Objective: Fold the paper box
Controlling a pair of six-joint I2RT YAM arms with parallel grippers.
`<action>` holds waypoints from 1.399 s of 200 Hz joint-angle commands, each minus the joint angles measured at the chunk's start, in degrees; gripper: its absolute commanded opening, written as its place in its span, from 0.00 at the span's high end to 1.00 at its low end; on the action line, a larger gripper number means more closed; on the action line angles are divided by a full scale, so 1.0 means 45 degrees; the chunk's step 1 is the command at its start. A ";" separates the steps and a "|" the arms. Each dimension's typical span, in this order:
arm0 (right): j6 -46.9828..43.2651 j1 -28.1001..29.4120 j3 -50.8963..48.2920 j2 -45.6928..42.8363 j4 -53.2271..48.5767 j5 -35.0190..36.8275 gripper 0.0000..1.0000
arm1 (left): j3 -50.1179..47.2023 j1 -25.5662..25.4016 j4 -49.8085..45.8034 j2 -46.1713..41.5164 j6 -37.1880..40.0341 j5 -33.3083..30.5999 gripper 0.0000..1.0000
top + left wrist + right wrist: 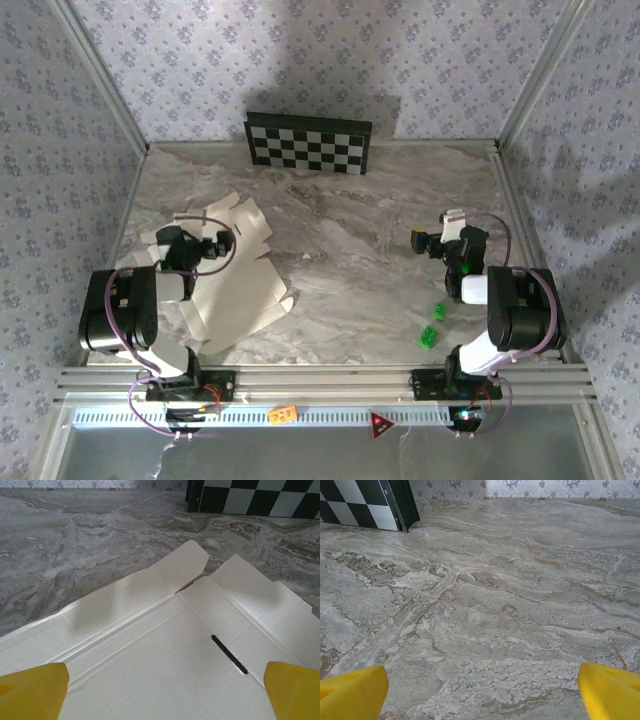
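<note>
Plainly, the coming move belongs to the left side. The paper box lies flat and unfolded on the table, nearer than the checkerboard panel and off to its left, cream face up. Its long axis seems to run slantwise, from the end toward the panel back to the near edge.

The left gripper hangs directly over the sheet, pointing toward the panel. In the left wrist view its yellow fingertips stand wide apart with nothing between them. Ahead of them, panel-ward, are a dark slot and two end flaps parted by a notch, with creases running toward those flaps.

The right gripper sits nearer than the panel and to its right, well apart from the box, fingers likewise spread and empty over bare marble. So the left arm is clearly the nearer one.

Nothing here holds anything yet: the box is a flat sheet with no walls raised. Two small green bits lie loose on the table by the right arm.
</note>
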 commanded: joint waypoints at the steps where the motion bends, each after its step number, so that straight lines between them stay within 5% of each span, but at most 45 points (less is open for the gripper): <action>1: -0.0163 -0.0047 -0.0138 -0.0016 0.0284 -0.0257 0.01 | -0.0136 0.0046 0.0472 -0.0071 0.0186 0.0335 0.00; 183: -0.0093 -0.0105 -0.0127 -0.0009 0.0265 -0.0287 0.01 | -0.0136 0.0051 0.0472 -0.0067 0.0189 0.0322 0.00; 219: -0.0012 0.0143 -0.0066 -0.0211 0.0083 0.0751 0.01 | -0.0186 0.0046 0.0507 -0.0159 0.0169 0.0227 0.00; 280: -0.0269 0.0713 0.0925 -0.2275 -0.3312 0.1776 0.01 | 0.0919 -0.0136 -0.3136 -0.2195 -0.0843 -0.2540 0.00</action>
